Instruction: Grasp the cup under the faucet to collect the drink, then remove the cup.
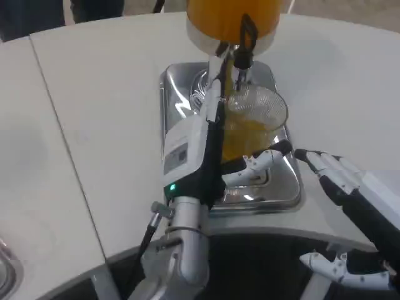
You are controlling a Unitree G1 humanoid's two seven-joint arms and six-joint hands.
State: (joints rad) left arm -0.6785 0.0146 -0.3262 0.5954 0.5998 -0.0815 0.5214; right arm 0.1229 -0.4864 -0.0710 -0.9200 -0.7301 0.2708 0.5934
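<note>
At the middle of my head view, my left hand (215, 134) is closing round the clear cup (253, 125), thumb at its near side, not yet gripping it, under the black faucet (244, 44) of the orange drink dispenser (231, 15). The cup stands over the shiny metal drip tray (281, 187) on the white counter (94, 112) and looks roughly half full of orange drink. I judge I should hold it level and centred beneath the spout, then draw it back slowly without tilting. My right hand (337, 175) waits just right of the tray, fingers apart, holding nothing. A small grey label on the left hand's back is too blurred to read.
</note>
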